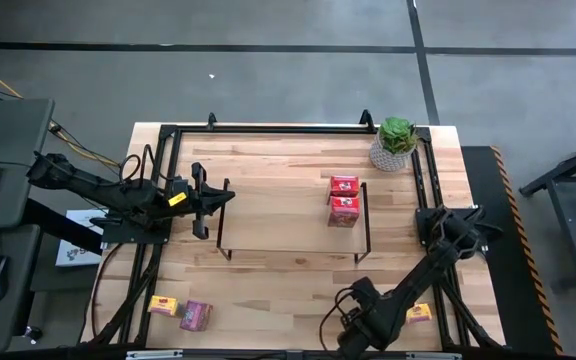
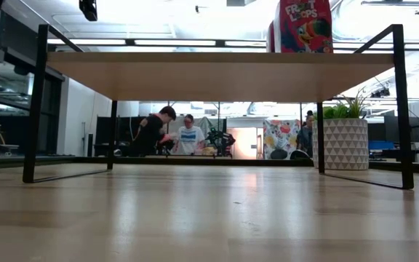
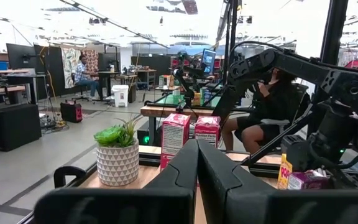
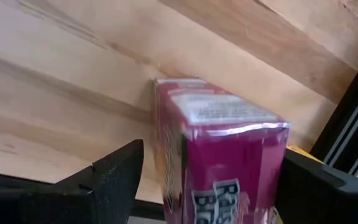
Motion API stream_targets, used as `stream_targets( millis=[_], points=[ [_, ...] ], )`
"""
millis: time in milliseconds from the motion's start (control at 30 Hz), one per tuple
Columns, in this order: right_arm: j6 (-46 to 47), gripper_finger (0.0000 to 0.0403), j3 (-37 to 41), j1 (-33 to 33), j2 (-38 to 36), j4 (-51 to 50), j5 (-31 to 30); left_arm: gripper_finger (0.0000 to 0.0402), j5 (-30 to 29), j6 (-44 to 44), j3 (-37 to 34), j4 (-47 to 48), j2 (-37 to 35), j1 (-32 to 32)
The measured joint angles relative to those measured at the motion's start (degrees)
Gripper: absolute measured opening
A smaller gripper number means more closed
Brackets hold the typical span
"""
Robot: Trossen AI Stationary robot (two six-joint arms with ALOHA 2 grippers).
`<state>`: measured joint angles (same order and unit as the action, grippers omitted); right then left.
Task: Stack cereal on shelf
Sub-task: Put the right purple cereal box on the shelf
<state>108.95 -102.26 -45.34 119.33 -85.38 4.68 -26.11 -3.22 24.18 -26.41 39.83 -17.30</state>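
The shelf (image 1: 288,215) stands mid-table on black wire legs. Two red cereal boxes (image 1: 344,198) stand on its right end, also seen in the left wrist view (image 3: 176,134); one shows in the low view (image 2: 304,25). My left gripper (image 1: 218,200), shut (image 3: 197,165), hovers at the shelf's left end. My right gripper (image 4: 213,168) is open at the table's near right, its fingers on either side of a magenta box (image 4: 222,155). A yellow box (image 1: 420,313) lies just to the right of it. Another yellow box (image 1: 164,306) and another magenta box (image 1: 196,316) lie near left. My right gripper has one finger (image 4: 114,177) on each side of the magenta box's upper part (image 4: 166,143), coming slanting down from the table's right. I cannot tell whether either finger touches the box. The box rests on the table.
A potted green plant (image 1: 396,143) stands at the far right corner, behind the shelf. The black frame rail (image 4: 353,124) of the table's edge runs close to the right of the yellow box. Bare wood lies between the shelf and the table's near edge (image 1: 268,290). People sit in the room beyond.
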Motion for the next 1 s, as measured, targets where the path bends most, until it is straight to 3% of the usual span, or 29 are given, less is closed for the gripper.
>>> stream_targets(
  millis=[200, 467, 600, 700, 767, 867, 1000],
  points=[
    [-1.47, 0.0271, 0.0, 0.35, 0.0, 1.16, 0.31, 0.0, 0.0, -0.01, 0.0, 0.03, 0.0, 0.0],
    [-5.04, 0.0149, 0.0, 0.37, 0.0, 1.2, 0.62, 0.0, 0.0, -0.02, 0.0, 0.02, 0.0, 0.0],
    [-11.88, 0.0107, 0.0, 1.1, 0.0, 1.33, 7.72, 0.0, 0.0, -0.02, 0.0, -0.07, 0.0, 0.01],
    [-20.27, 0.0099, 0.0, 2.34, 0.0, 3.15, 15.89, 0.0, 0.0, -0.02, 0.0, -0.28, 0.0, 0.0],
    [-27.23, 0.0103, -0.18, 3.39, 0.0, 7.22, 18.07, 0.0, 0.0, -0.02, 0.0, -0.43, 0.0, 0.01],
    [-38.18, 0.0114, -2.36, 5.33, 0.02, 16.86, 17.13, 0.0, 0.0, -0.02, 0.0, -0.44, 0.0, 0.01],
    [-51.22, 0.0122, -9.19, 8.62, 0.02, 27.59, 9.66, 0.0, 0.0, -0.44, 0.0, -0.43, 0.0, 0.02]
  ],
)
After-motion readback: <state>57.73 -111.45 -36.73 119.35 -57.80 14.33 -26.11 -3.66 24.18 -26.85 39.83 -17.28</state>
